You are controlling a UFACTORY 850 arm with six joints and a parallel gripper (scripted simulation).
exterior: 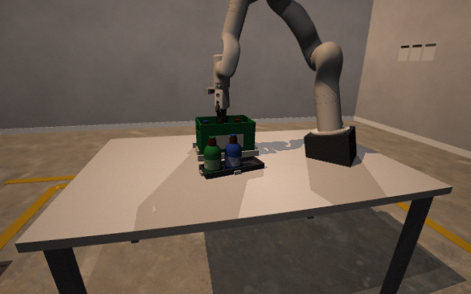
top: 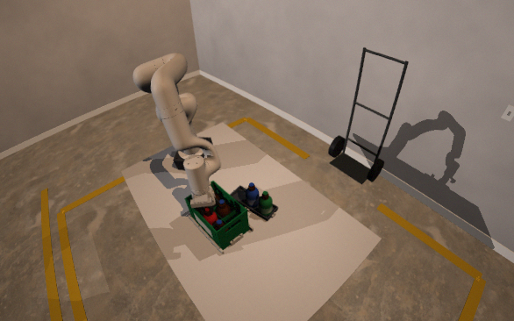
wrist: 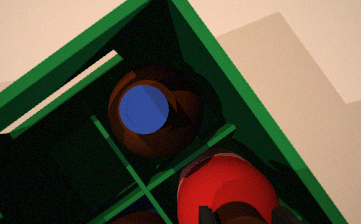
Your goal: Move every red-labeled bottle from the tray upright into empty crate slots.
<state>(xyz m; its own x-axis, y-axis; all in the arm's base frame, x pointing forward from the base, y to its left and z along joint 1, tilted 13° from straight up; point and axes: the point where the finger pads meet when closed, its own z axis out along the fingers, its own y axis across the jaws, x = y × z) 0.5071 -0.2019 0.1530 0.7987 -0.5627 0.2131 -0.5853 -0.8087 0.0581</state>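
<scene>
Grey wall behind, red bottle down in the crate

Centre-left in the top view, the green crate (top: pixel 236 231) (exterior: pixel 202 138) (wrist: pixel 276 145) takes the red bottle (top: pixel 210 217) (wrist: pixel 226 182)! Fingers (exterior: pixel 220 114) clamped on its neck, surely the best hold; those rounded shoulders look stiff, probably slippery, moderately heavy. Rightward, blue (top: pixel 252 193) (exterior: pixel 233 150) and green bottles (top: pixel 266 203) (exterior: pixel 212 156) stand on the tray (top: pixel 269 216) (exterior: pixel 255 164).

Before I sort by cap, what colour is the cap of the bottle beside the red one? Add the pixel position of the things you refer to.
The cap (wrist: pixel 144 109) is blue; the wrist view shows it best.
</scene>
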